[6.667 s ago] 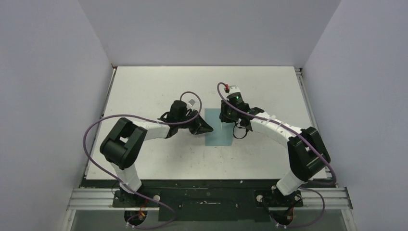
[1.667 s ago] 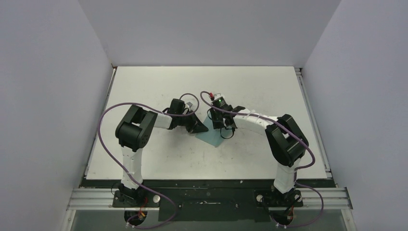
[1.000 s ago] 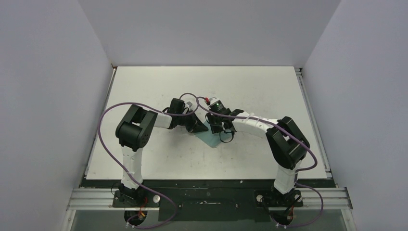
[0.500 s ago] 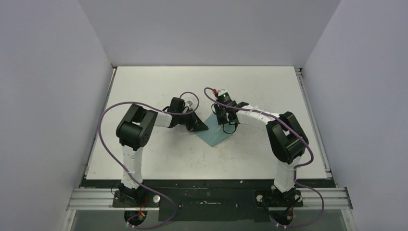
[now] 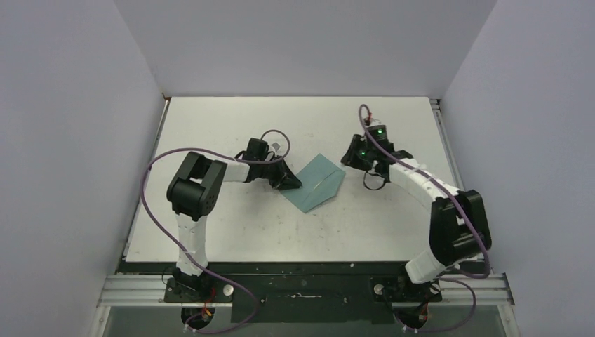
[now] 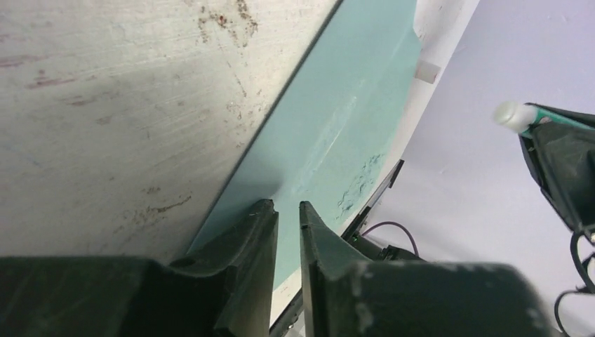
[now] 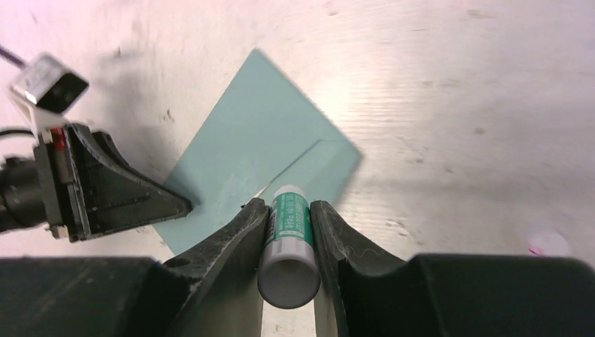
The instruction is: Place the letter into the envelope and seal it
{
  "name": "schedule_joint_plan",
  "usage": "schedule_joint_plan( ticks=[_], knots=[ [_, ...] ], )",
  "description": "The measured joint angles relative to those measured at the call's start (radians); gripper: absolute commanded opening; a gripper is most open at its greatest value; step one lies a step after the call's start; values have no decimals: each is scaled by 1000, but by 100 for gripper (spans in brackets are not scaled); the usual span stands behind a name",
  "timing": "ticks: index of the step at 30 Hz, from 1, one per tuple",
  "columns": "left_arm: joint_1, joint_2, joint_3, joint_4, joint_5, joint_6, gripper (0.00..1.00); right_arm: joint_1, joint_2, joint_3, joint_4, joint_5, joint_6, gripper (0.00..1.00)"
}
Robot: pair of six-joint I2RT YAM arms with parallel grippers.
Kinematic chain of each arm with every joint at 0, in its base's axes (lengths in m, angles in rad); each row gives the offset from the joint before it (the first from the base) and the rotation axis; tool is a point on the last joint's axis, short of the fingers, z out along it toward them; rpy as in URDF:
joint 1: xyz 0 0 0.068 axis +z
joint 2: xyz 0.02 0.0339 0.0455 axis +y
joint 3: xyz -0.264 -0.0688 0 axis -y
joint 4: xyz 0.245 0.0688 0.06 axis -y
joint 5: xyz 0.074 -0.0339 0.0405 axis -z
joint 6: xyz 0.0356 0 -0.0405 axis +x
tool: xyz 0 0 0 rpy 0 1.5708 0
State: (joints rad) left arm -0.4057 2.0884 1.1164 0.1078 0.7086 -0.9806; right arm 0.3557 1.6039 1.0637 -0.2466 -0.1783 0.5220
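Found envelope (image 5: 319, 182) flat on bench (image 5: 224, 232), mid-surface, turned diagonal, corners pointing left and right. Saw crease line near right corner. Saw left fingers (image 5: 295, 184) low at left corner, parted by narrow slit, tips right at envelope's edge. Saw right fingers (image 5: 349, 159) raised just beyond right corner, apart from envelope, clamped on glue tube (image 7: 288, 239), white end aimed at envelope. Noted broad bench surface showing past far and near edges.
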Motion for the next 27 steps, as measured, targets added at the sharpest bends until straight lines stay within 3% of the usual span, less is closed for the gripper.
schedule_joint_plan(
  ticks=[7, 17, 25, 27],
  knots=[
    [6, -68, -1, 0, 0, -6, 47, -225, -208, -293, 124, -105, 217, 12],
    [10, -257, -5, -30, -16, 31, 76, -390, -233, -560, 323, -230, 455, 25],
    [30, -288, 2, -234, -145, 210, 83, -486, -120, -647, 549, -319, 583, 41],
    [34, -288, 16, -279, -171, 243, 83, -505, -86, -657, 631, -360, 615, 50]
  ],
)
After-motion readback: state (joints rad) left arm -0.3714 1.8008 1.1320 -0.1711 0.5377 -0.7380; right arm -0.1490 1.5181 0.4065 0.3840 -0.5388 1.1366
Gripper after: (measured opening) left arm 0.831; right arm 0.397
